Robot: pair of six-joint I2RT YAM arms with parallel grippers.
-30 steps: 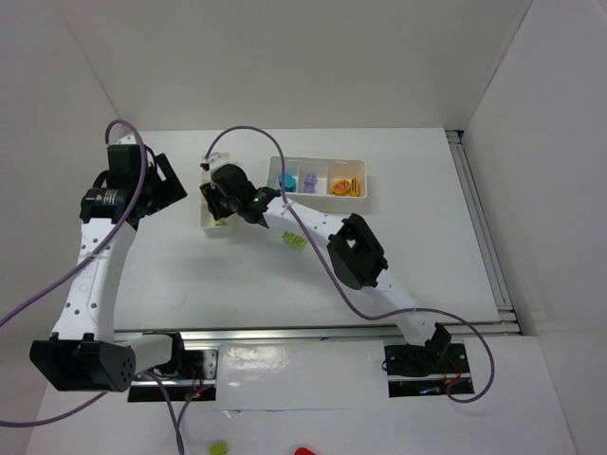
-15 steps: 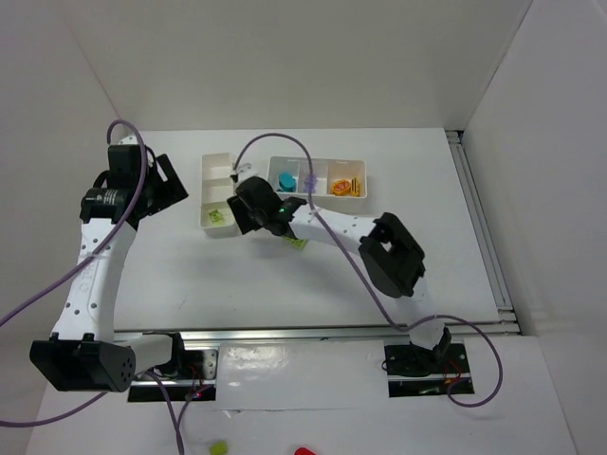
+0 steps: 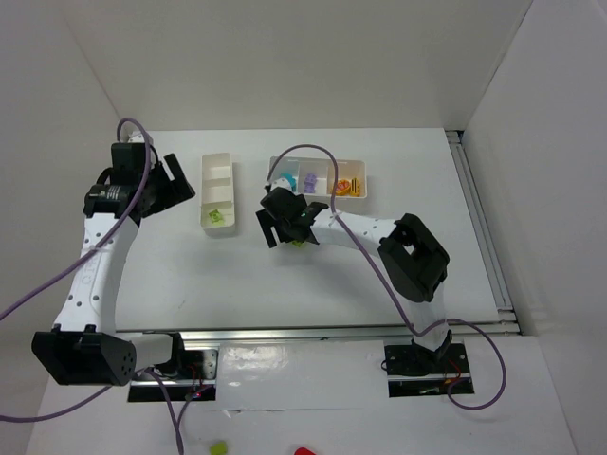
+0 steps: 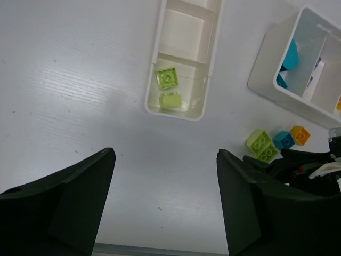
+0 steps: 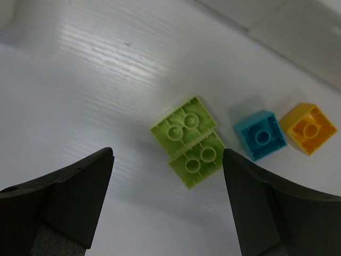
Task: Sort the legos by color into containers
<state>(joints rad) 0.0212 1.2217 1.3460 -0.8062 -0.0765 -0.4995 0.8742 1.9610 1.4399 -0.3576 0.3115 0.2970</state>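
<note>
Two joined lime green legos lie on the white table with a teal lego and an orange lego to their right. My right gripper hangs open just above the lime pair, holding nothing; from above the right gripper hides most of them. The narrow container holds two lime legos in its near compartment. The three-compartment container holds teal, purple and orange pieces. My left gripper is open and empty, high over bare table left of the narrow container.
The loose legos sit between the two containers' near ends, in front of the three-compartment container. A metal rail runs along the table's right edge. White walls close in the back and sides.
My right gripper moved from over the narrow container rightward and nearer, to above the loose lime legos, and its jaws opened wide. A lime lego now shows in the container. The left arm barely shifted.
</note>
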